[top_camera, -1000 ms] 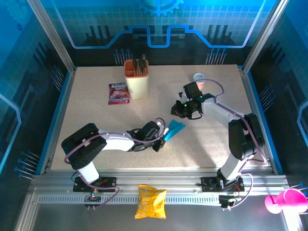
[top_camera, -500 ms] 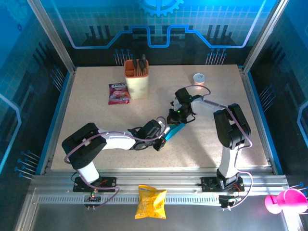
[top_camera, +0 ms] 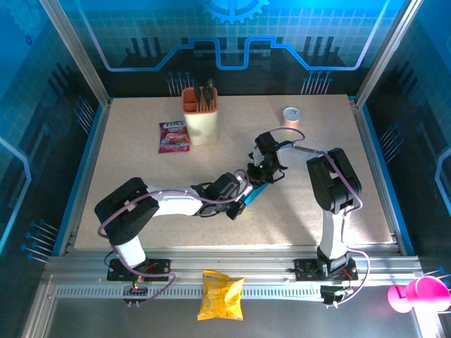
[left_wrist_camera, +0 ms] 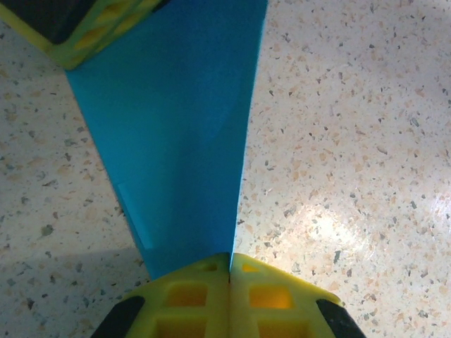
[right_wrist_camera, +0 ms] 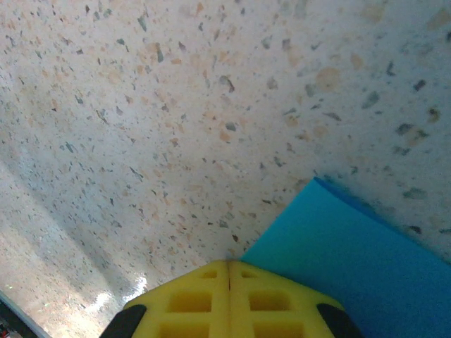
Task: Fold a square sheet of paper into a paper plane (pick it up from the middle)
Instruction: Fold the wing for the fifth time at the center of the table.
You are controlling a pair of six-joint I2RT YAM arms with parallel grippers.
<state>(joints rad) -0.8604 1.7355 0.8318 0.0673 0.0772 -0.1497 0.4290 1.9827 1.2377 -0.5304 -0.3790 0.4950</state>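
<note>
The cyan-blue sheet of paper (left_wrist_camera: 176, 141) lies folded into a slim tapering wedge on the speckled table, near the middle (top_camera: 256, 190). My left gripper (left_wrist_camera: 230, 255) is shut on its narrow end, and the paper's edge runs into the seam between the yellow pads. It reaches in from the left (top_camera: 242, 198). My right gripper (right_wrist_camera: 229, 263) is shut with its tips down on the table at the paper's far end (top_camera: 259, 176). Its right pad overlaps the blue paper (right_wrist_camera: 352, 246), with nothing seen between the jaws. Its yellow fingertip (left_wrist_camera: 91, 28) shows over the wide end.
An orange-cream holder (top_camera: 200, 116) and a pink-purple snack packet (top_camera: 174, 136) stand at the back left. A small pink-white cup (top_camera: 291, 115) sits at the back right. A yellow crisp bag (top_camera: 220, 294) rests on the front rail.
My right arm came down to the paper's far end, and its gripper shut. My left gripper kept its hold and barely moved.
</note>
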